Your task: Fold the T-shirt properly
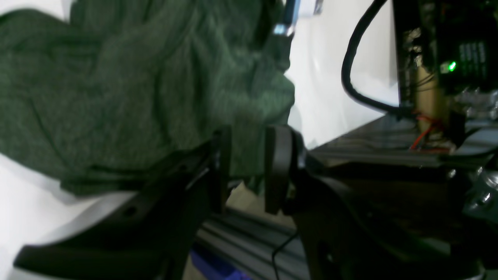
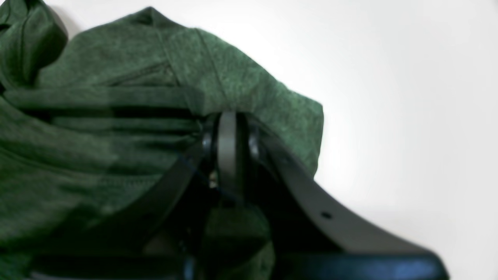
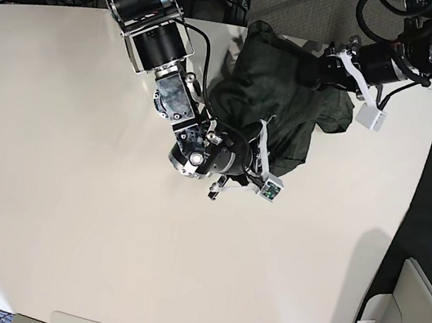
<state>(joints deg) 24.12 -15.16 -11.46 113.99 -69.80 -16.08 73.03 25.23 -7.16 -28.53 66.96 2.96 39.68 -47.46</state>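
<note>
Left wrist view: the left gripper [image 1: 246, 171] has its jaws standing partly apart with a fold of the T-shirt [image 1: 128, 89] between them. The cloth runs up and away from the pads, bunched and wrinkled. The picture is blurred, so I cannot tell for sure whether the pads truly bite or only flank the fabric. To do this step well, take the hem itself, not a loose wrinkle.

Right wrist view: the right gripper [image 2: 227, 140] has its jaws pressed together on an edge of the T-shirt [image 2: 116, 116] — several stacked layers show just beside the pads. The risk, as I judge it, is that more than one layer is caught; a clean spread calls for a single edge.

Base view: the T-shirt [image 3: 280, 98] lies crumpled near the far edge of the white table [image 3: 64, 227], one arm at each end of the heap. The right gripper [image 3: 252, 155] is at the near side, the left gripper [image 3: 318, 71] at the far side.

Step in hand: as I judge it, still opening the heap out — no fold has been laid.

Advice: draw the two grips apart evenly, lift little, and let the cloth settle flat toward the middle of the table before any folding.
</note>
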